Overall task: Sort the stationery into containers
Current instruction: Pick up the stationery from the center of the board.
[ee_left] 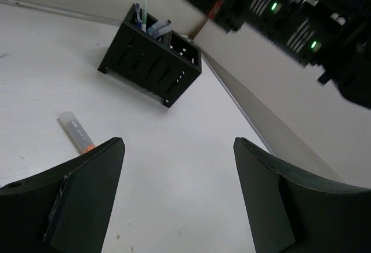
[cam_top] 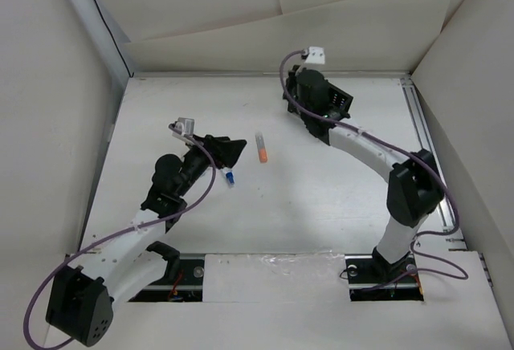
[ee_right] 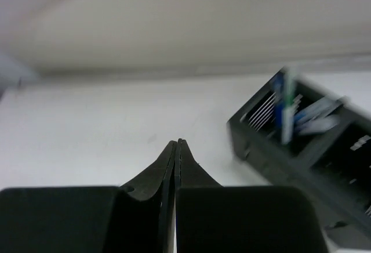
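Observation:
A grey marker with an orange end [cam_top: 260,148] lies on the white table; in the left wrist view the marker [ee_left: 76,132] is just left of my left finger. A stubby white-blue marker [cam_top: 230,177] lies under my left gripper [cam_top: 233,153], which is open and empty [ee_left: 178,143]. The black slotted organiser [ee_left: 152,55] stands at the far side with several pens upright in one end compartment. In the top view the organiser [cam_top: 340,101] is mostly hidden by my right arm. My right gripper [ee_right: 175,144] is shut and empty, with the organiser [ee_right: 301,143] to its right.
Beige walls enclose the table on the left, back and right. A metal rail [cam_top: 426,149] runs along the right edge. My right arm's elbow [cam_top: 411,189] stands over the right side.

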Available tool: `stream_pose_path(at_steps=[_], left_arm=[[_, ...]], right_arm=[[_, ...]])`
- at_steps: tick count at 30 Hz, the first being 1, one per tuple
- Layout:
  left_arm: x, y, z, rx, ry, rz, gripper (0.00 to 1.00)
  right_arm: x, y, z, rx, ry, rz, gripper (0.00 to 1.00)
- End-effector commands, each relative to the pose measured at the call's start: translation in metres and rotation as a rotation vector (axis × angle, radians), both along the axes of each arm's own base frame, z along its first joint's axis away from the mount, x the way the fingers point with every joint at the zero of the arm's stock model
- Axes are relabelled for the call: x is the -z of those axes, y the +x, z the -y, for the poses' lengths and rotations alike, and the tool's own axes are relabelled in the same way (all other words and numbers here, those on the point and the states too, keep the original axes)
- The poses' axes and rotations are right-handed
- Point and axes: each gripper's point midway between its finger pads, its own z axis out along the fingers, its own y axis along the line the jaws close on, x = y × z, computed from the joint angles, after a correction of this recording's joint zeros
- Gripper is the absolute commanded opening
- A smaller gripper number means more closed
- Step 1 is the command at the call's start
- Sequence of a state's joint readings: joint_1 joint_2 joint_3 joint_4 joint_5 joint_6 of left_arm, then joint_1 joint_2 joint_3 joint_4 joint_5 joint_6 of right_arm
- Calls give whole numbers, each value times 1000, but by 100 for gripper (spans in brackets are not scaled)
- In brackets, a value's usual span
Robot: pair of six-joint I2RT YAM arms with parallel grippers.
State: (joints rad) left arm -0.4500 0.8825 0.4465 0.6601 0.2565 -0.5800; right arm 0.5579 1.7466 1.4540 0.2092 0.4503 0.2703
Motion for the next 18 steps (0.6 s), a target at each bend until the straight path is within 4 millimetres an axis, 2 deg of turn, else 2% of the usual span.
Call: stream_pose_path(at_steps=[1, 2, 3, 5, 6, 7, 9, 10, 11, 12, 15, 16, 18], left_arm=[[-10, 3, -19, -108, -43, 24, 73], [-4, 3, -23, -133, -48, -1, 73], [-13, 1, -30, -163, -65, 20, 73], [-5, 4, -45, -252, -75, -8, 73], [-14, 1, -52, -278, -101, 7, 73], [-13, 1, -64, -336, -120, -4, 73], [-8, 2, -73, -386, -130, -23, 73], [-14, 0, -79, -411, -157, -18, 73], [-11, 1, -86, -449, -162, -18, 73], [-8, 2, -88, -463, -163, -32, 73], [-9, 1, -90, -471, -174, -37, 73], [-5, 2, -89, -472, -167, -45, 73], [-3, 3, -86, -461, -169, -56, 72]], right_arm=[[86, -41, -65, -251, -82, -239, 0], [102, -46, -76, -283, -100, -274, 0], [110, -53, -84, -311, -109, -293, 0], [121, -72, -113, -396, -110, -317, 0], [128, -75, -125, -422, -116, -328, 0], [137, -83, -140, -450, -131, -344, 0], [137, -89, -153, -474, -137, -345, 0], [150, -92, -158, -481, -154, -369, 0], [151, -88, -156, -458, -160, -366, 0], [153, -91, -158, -438, -159, -373, 0], [160, -85, -149, -383, -146, -393, 0], [159, -80, -143, -369, -146, -399, 2], [170, -89, -151, -426, -137, -442, 17]])
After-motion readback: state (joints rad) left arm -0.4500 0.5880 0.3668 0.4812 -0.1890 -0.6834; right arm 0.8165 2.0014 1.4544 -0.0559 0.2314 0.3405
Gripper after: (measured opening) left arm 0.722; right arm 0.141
